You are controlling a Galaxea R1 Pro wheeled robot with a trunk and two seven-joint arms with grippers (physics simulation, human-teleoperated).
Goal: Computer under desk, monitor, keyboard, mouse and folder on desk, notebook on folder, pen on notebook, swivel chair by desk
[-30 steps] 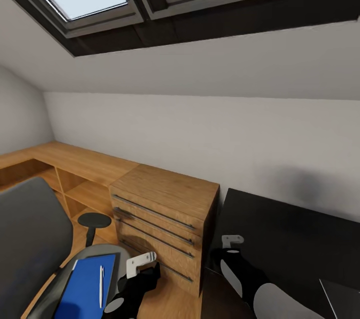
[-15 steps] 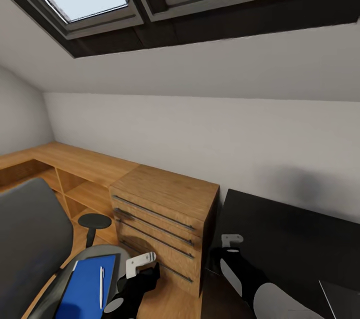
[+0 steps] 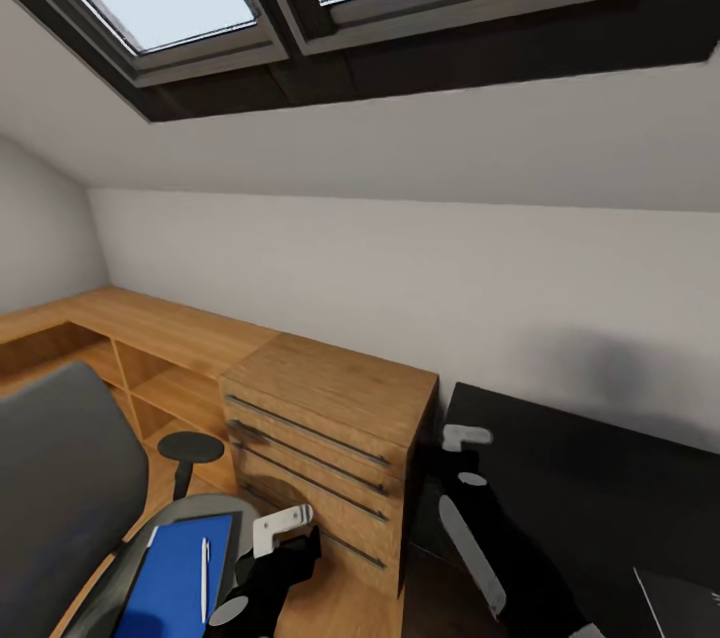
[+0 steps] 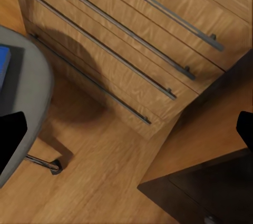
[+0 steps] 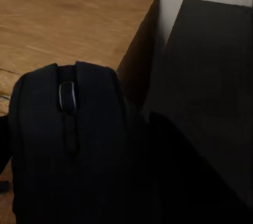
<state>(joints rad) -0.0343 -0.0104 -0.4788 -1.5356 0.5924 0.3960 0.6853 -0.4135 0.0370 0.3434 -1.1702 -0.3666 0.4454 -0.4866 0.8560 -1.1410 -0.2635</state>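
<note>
Black computer mouse with a grey scroll wheel: close up in the right wrist view, clamped in the right gripper, no surface under it, in front of the gap between the light wooden drawer cabinet and the matt black desk. In the head view, right gripper at lower centre, just past the cabinet's right corner, at the near left edge of the desk; fingers themselves partly visible on either side of the mouse in the wrist view.

Left gripper at the bottom of the head view, left of centre, before the cabinet's lower drawers. Jaws spread wide and holding nothing; black fingertips at opposite edges of the left wrist view, wooden floor and long drawer handles between them.

Bright blue flat folder at lower left of the head view, lying on the seat of the grey upholstered swivel chair. Thin whitish pen on top of the folder, near its right edge.

Dark-framed skylight across the top.
</note>
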